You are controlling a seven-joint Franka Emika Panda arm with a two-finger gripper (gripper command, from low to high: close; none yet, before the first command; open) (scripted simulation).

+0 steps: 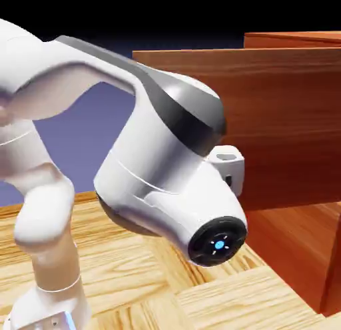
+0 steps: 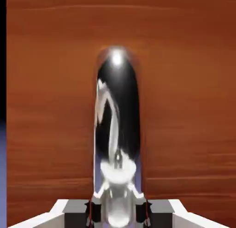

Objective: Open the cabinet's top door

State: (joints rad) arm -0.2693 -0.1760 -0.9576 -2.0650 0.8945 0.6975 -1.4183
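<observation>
In the hand view the top door [image 2: 50, 107] fills the picture as reddish-brown wood grain. Its curved silver handle [image 2: 117, 112] runs up the middle, large and shiny. My gripper [image 2: 118, 212] sits at the handle's near end, with the grey fingertips [image 2: 93, 209] pressed against both sides of it. In the exterior view the top door [image 1: 280, 122] stands swung out from the cabinet [image 1: 300, 39], face toward the arm. My fingers and the handle are hidden there behind the white wrist [image 1: 166, 182].
The lower part of the cabinet [image 1: 300, 255] stands at the right under the swung-out door. The arm's bulky elbow and wrist fill the left and middle over the wooden tabletop [image 1: 220, 302].
</observation>
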